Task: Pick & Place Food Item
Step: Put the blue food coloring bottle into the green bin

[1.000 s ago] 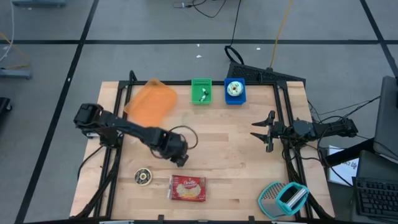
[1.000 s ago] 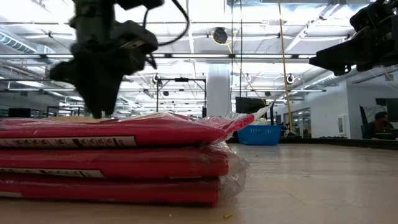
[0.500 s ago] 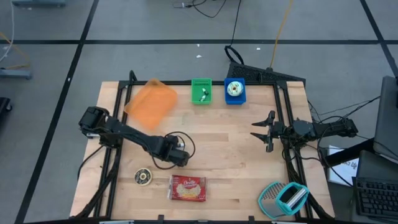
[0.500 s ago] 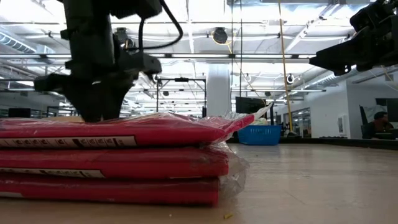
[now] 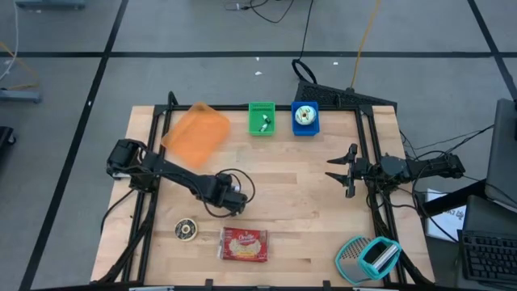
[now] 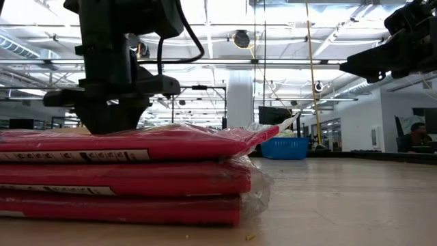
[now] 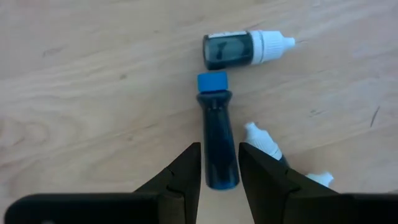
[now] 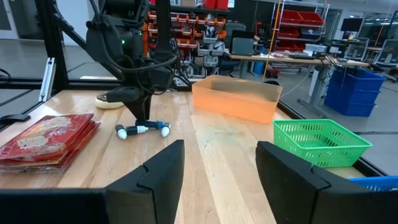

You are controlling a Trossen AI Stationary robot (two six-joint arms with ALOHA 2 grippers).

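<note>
Left gripper [image 5: 235,204] sits low at centre-left of the high view, just above the red snack pack [image 5: 243,244] lying at bottom centre of the wooden table [image 5: 307,218]. In the left wrist view its two dark fingers [image 7: 186,177] straddle the lower body of a dark dropper bottle with a blue cap [image 7: 217,143], one finger on each side and close against it; the bottle lies flat on the wood, and whether the pads actually press it I cannot tell. A second small dark bottle with a white nozzle [image 7: 245,48] lies just past the blue cap, upper centre of that frame, and white bottle tips [image 7: 264,140] poke out beside the right-hand finger. Right gripper [image 5: 343,170] hangs at the right edge of the table in the high view, well apart from everything, fingers spread with nothing between them; its wrist view shows both fingers [image 8: 158,171] at the frame bottom with a wide gap. Along the top of the high view: orange tray [image 5: 196,132] upper left, green basket [image 5: 261,118] top centre, blue bin [image 5: 304,118] just beside it. A small doughnut sits lower left, near the snack pack. A teal-and-white scoop thing [image 5: 367,259] is at lower right. The low view is filled at lower left by the red snack pack, with the left arm rising behind it.
</note>
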